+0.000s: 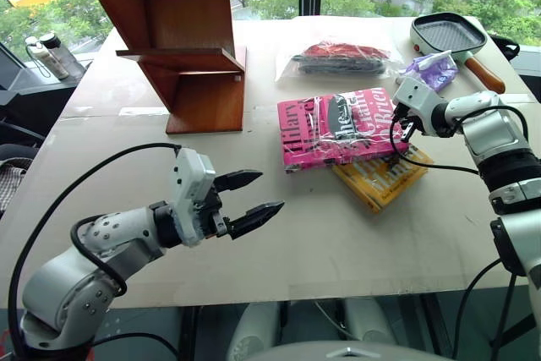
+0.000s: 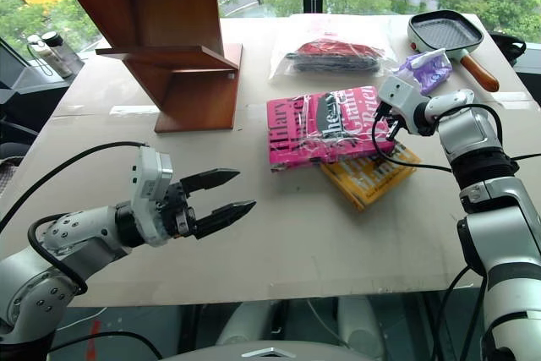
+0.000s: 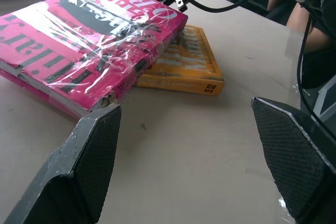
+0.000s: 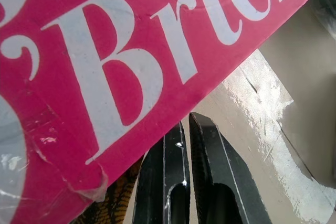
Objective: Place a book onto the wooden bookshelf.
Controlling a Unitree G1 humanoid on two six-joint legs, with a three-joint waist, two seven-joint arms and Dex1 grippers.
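**Pink book not yet picked up, right pincer nosing at its edge**

Pink and glossy, the book [image 1: 340,128] lies tilted on the table [image 1: 296,243], resting partly on a yellow book [image 1: 382,177], with the wooden bookshelf [image 1: 182,40] standing well apart at the far left. The right pincer [image 1: 406,130] is clenched with nothing in it, its tips right at the book's right edge (touching or only beside, I cannot tell). The left pincer [image 1: 256,195] hangs released above bare table near the front, aimed toward the books.

I judge this the approach step: the lift has not begun. Next, the book's edge probably needs raising or sliding so spread fingers can close over it.

Pale board covers the table; a grill pan [image 1: 450,36], a purple packet [image 1: 433,69] and a bagged dark item [image 1: 340,57] sit at the back, before windows showing trees.
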